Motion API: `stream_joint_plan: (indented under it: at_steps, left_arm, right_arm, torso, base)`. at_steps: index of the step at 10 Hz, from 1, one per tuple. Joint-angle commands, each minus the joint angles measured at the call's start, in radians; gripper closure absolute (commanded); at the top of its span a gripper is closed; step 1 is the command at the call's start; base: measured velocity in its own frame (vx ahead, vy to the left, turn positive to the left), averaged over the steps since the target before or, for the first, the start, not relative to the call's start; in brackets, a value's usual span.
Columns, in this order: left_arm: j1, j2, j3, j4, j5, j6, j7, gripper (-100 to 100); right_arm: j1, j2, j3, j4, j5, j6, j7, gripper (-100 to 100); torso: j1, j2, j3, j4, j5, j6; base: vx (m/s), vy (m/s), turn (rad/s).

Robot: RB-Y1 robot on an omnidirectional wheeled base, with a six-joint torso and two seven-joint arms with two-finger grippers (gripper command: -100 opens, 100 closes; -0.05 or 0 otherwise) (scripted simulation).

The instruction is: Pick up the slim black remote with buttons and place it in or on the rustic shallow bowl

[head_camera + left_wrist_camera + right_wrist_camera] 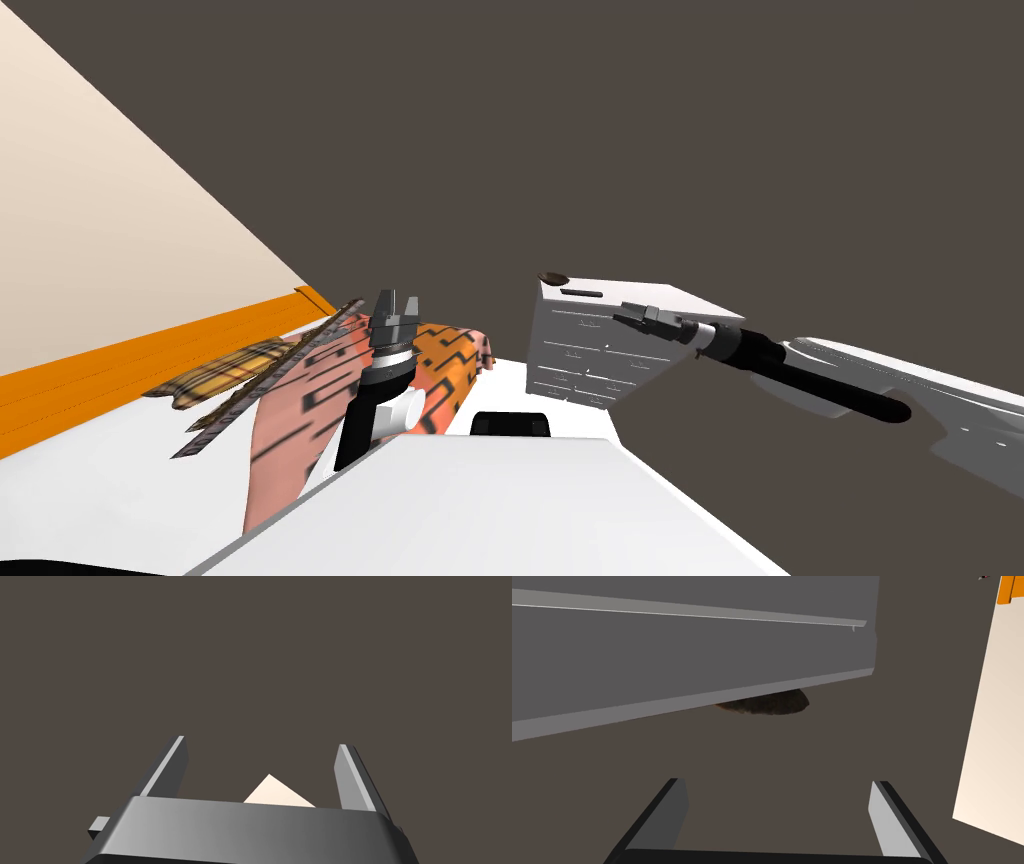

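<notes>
- floor [700,120]: flat dark brown-grey
- wall [100,200]: plain cream
- band [150,365]: bright orange
- bed [100,470]: plain white
- cushion [225,368]: yellow and brown plaid
- throw [290,420]: salmon pink with thin black angular lines
- pillow [445,365]: orange with a bold black geometric pattern
- dresser [590,350]: white top, dark grey front with thin white lines and marks on the drawers
- bowl [772,703]: mottled dark brown
- remote [582,293]: black
- left gripper [261,743]: grey fingers, dark grey body
- right gripper [776,782]: light grey fingers, black body
</notes>
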Motion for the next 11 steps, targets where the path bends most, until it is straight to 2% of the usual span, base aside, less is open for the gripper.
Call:
stream_joint_plan:
  at_steps: [1, 3, 4, 6, 7, 9, 10, 11]
  left_arm:
    - [0.000, 0.000, 0.000, 0.000, 0.000, 0.000, 0.000, 0]
    - [0.000, 0.000, 0.000, 0.000, 0.000, 0.000, 0.000, 0]
    - [0.000, 0.000, 0.000, 0.000, 0.000, 0.000, 0.000, 0]
    - [0.000, 0.000, 0.000, 0.000, 0.000, 0.000, 0.000, 0]
    - [0.000, 0.000, 0.000, 0.000, 0.000, 0.000, 0.000, 0]
    - [0.000, 0.000, 0.000, 0.000, 0.000, 0.000, 0.000, 0]
    - [0.000, 0.000, 0.000, 0.000, 0.000, 0.000, 0.000, 0]
    - [0.000, 0.000, 0.000, 0.000, 0.000, 0.000, 0.000, 0]
  right_arm:
    - [0.001, -0.050, -0.005, 0.033, 0.019, -0.026, -0.008, -100]
    - [0.001, -0.099, -0.005, 0.033, 0.019, -0.026, -0.008, -100]
    - [0.004, -0.136, -0.012, 0.062, 0.037, -0.051, -0.020, -100]
    - [0.004, -0.183, -0.012, 0.062, 0.037, -0.051, -0.020, -100]
    - [0.007, -0.220, -0.017, 0.089, 0.055, -0.075, -0.033, -100]
    - [0.007, -0.265, -0.017, 0.089, 0.055, -0.075, -0.033, -100]
    - [0.011, -0.303, -0.021, 0.115, 0.073, -0.099, -0.048, -100]
    - [0.011, -0.334, -0.021, 0.115, 0.073, -0.099, -0.048, -100]
  torso:
    - [0.000, 0.000, 0.000, 0.000, 0.000, 0.000]
    - [-0.001, -0.001, 0.000, 0.000, 0.000, 0.000]
    - [0.000, 0.000, 0.000, 0.000, 0.000, 0.000]
    - [0.000, -0.001, 0.000, 0.000, 0.000, 0.000]
    - [0.000, 0.000, 0.000, 0.000, 0.000, 0.000]
    - [0.000, -0.001, 0.000, 0.000, 0.000, 0.000]
    - [0.000, 0.000, 0.000, 0.000, 0.000, 0.000]
    - [0.000, 0.000, 0.000, 0.000, 0.000, 0.000]
  base:
    - [0.013, -0.013, 0.122]
    - [0.010, -0.014, 0.021]
    - [0.011, -0.014, 0.112]
    - [0.010, -0.013, 0.031]
    - [0.012, -0.016, 0.092]
    - [0.009, -0.016, 0.050]
    - [0.009, -0.018, 0.109]
    - [0.010, -0.020, 0.073]
